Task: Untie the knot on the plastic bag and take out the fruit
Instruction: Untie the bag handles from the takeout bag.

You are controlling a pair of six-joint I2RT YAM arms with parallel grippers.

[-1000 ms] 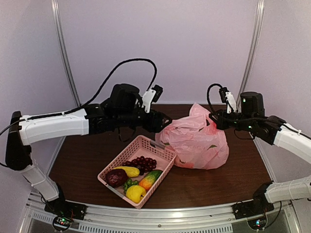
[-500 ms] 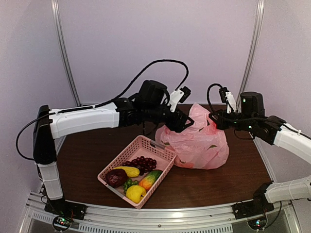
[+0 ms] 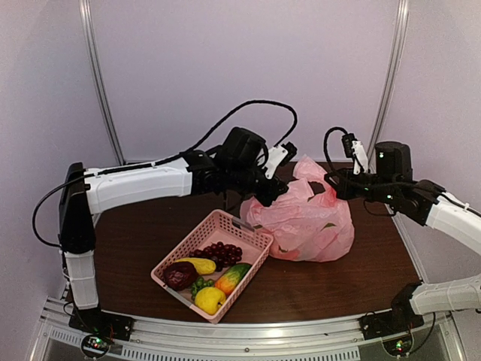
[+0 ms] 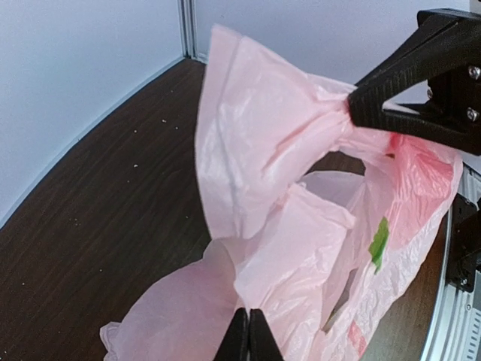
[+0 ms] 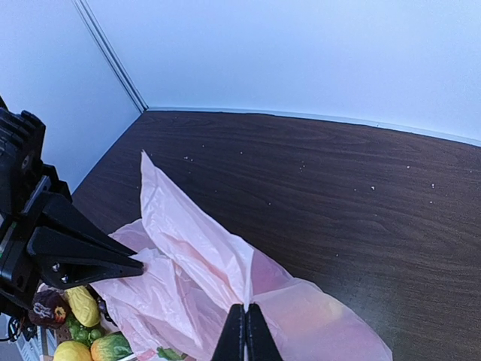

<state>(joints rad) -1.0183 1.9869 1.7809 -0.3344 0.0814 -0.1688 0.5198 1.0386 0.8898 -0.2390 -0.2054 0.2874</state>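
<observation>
One latticed basket [image 3: 229, 228] beside plastic bag [image 3: 316, 226], grape bunch [image 3: 220, 253] inside.

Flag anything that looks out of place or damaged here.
Nothing looks spilled or torn. The plastic bag is pinched by the left gripper and right gripper, its top bunched; the basket sits diagonal to the table edge.

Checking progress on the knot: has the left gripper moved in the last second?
Yes. The left gripper moved right, away from the far corner of the basket, onto the plastic bag, shutting on it.
</observation>
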